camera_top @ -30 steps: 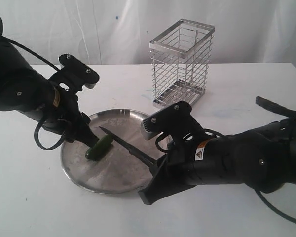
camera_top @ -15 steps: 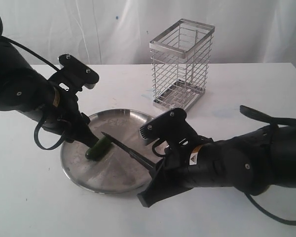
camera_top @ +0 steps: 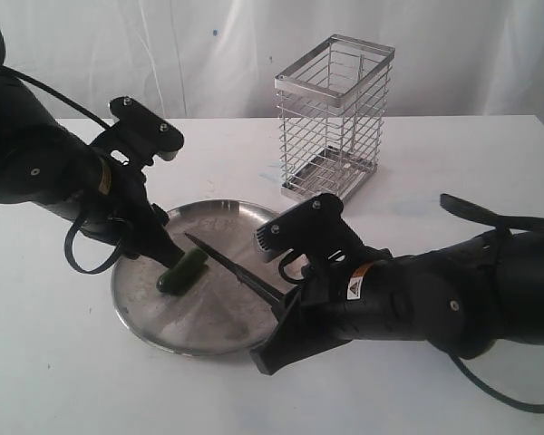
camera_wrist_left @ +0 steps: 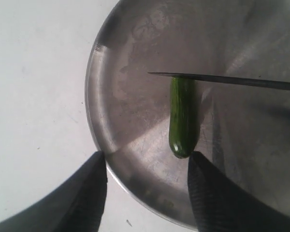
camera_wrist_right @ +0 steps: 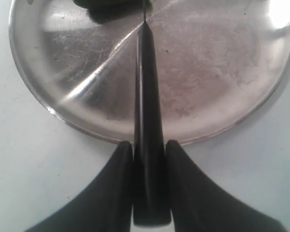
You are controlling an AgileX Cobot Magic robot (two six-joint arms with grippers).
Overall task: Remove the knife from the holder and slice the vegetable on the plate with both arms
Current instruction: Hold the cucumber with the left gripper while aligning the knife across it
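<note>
The dark green vegetable (camera_top: pixel 183 270) lies on the left part of the steel plate (camera_top: pixel 219 220). My left gripper (camera_top: pixel 166 252) is open and high over the plate's left rim, and its fingers are well above the vegetable. My right gripper (camera_wrist_right: pixel 148 151) is shut on the black handle of the knife (camera_wrist_right: pixel 146 96). The dark blade (camera_top: pixel 231 265) slants across the plate, and its edge crosses the far end of the vegetable (camera_wrist_left: pixel 222 80). I cannot tell whether the blade touches it.
The silver wire holder (camera_top: pixel 331 118) stands behind the plate, to the right, with no knife in it. The right arm's bulk (camera_top: pixel 417 299) lies along the table's front right. A white cloth hangs at the back.
The right arm has moved down a little with the knife, and the blade has stayed over the vegetable. The left arm has hardly moved.
</note>
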